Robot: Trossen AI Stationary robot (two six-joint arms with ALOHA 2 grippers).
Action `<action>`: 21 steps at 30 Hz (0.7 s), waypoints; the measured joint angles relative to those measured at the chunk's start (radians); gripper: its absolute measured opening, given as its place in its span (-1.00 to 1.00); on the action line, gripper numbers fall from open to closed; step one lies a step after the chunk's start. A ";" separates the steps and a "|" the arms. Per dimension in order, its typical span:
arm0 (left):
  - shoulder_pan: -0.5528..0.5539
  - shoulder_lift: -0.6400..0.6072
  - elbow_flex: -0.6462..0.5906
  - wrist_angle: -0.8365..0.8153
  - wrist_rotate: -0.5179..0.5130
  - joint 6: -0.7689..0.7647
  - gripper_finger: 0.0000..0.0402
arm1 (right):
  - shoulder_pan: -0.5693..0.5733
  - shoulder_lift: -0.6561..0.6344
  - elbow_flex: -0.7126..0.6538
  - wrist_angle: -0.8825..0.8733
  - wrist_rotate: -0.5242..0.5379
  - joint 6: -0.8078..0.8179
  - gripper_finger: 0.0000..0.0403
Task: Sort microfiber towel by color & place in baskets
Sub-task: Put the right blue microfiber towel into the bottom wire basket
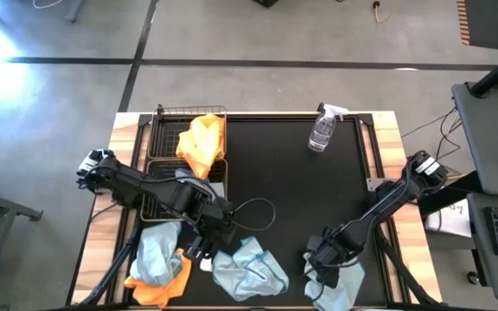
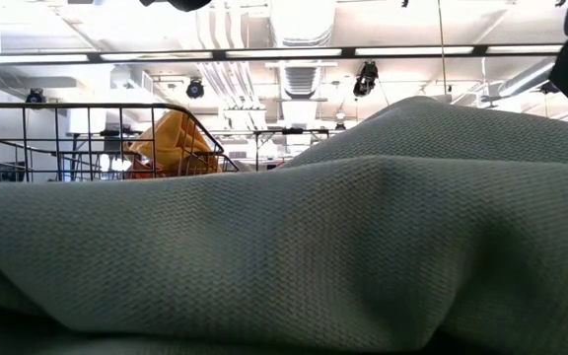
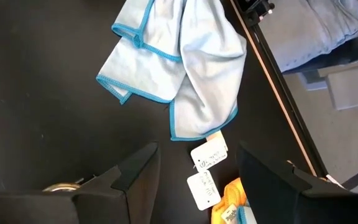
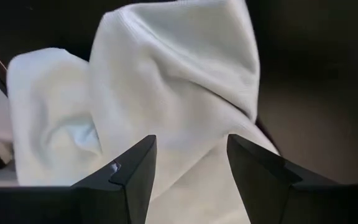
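The black mat covering the table is taken as the landmark. At its far left corner two black wire baskets are set one behind the other, and an orange-yellow towel is draped over the farther one, its folds also seen behind the wire in the low view. A clear spray bottle is stood at the mat's far edge, right of centre. On the near edge, a crumpled pale blue towel with a turquoise hem is spread at the middle, with white tags lying beside it; a second pale blue towel is heaped over an orange one at the near left corner. The left gripper is held between these two piles, its jaws spread wide and nothing held. The right gripper is positioned at the near right, jaws parted, directly over a third pale towel, which is not gripped.
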 joint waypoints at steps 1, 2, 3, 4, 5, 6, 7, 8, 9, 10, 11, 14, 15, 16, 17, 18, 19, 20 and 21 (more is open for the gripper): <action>0.000 0.000 0.000 -0.002 0.000 0.001 -0.03 | 0.002 0.001 -0.007 0.007 0.000 0.009 -0.05; 0.000 0.000 0.000 -0.003 0.000 0.002 -0.03 | 0.004 0.002 -0.013 0.015 0.000 0.011 -0.05; 0.000 0.000 0.000 -0.003 0.000 0.002 -0.03 | 0.006 0.003 -0.017 0.023 0.000 0.011 -0.05; 0.000 0.000 0.000 -0.003 0.000 0.002 -0.03 | 0.006 0.005 -0.021 0.025 0.000 0.012 -0.05; 0.000 0.000 0.000 -0.003 0.000 0.002 -0.03 | 0.006 0.007 -0.025 0.024 0.000 0.012 -0.05; 0.000 0.000 0.000 -0.005 0.000 0.002 -0.03 | 0.007 0.009 -0.028 0.025 0.000 0.012 -0.05; 0.000 0.000 0.000 -0.008 0.000 0.002 -0.03 | 0.007 0.014 -0.030 0.026 0.000 0.012 -0.05; 0.000 0.000 0.000 -0.010 -0.001 0.002 -0.03 | 0.007 0.019 -0.032 0.030 0.000 0.012 -0.05; 0.000 0.000 0.000 -0.012 -0.002 0.002 -0.03 | 0.007 0.023 -0.037 0.036 0.000 0.012 -0.05; 0.000 0.000 0.000 -0.017 -0.008 0.002 -0.03 | 0.007 0.031 -0.041 0.042 0.000 0.012 -0.05; 0.000 0.000 0.000 -0.022 -0.013 0.002 -0.03 | 0.007 0.039 -0.044 0.051 0.000 0.012 -0.05; 0.000 0.000 -0.001 -0.030 -0.017 0.002 -0.03 | 0.007 0.061 -0.049 0.057 -0.005 0.012 -0.05; 0.000 0.000 -0.001 -0.031 -0.018 0.002 -0.03 | 0.007 0.069 -0.049 0.058 -0.008 0.011 -0.05; 0.000 0.000 -0.001 -0.032 -0.018 0.002 -0.03 | 0.006 0.075 -0.049 0.058 -0.011 0.007 -0.05; 0.000 0.000 -0.001 -0.032 -0.018 0.002 -0.03 | 0.006 0.077 -0.049 0.058 -0.014 0.000 -0.05; 0.000 0.000 -0.001 -0.032 -0.018 0.002 -0.03 | 0.006 0.082 -0.047 0.058 -0.015 0.000 -0.05; 0.000 0.000 -0.001 -0.033 -0.018 0.002 -0.03 | 0.006 0.085 -0.046 0.057 -0.016 0.000 -0.05; 0.000 0.000 -0.001 -0.033 -0.018 0.002 -0.03 | 0.006 0.085 -0.044 0.056 -0.017 0.000 -0.05; 0.000 0.000 -0.001 -0.033 -0.018 0.002 -0.03 | 0.006 0.087 -0.042 0.054 -0.017 -0.002 -0.06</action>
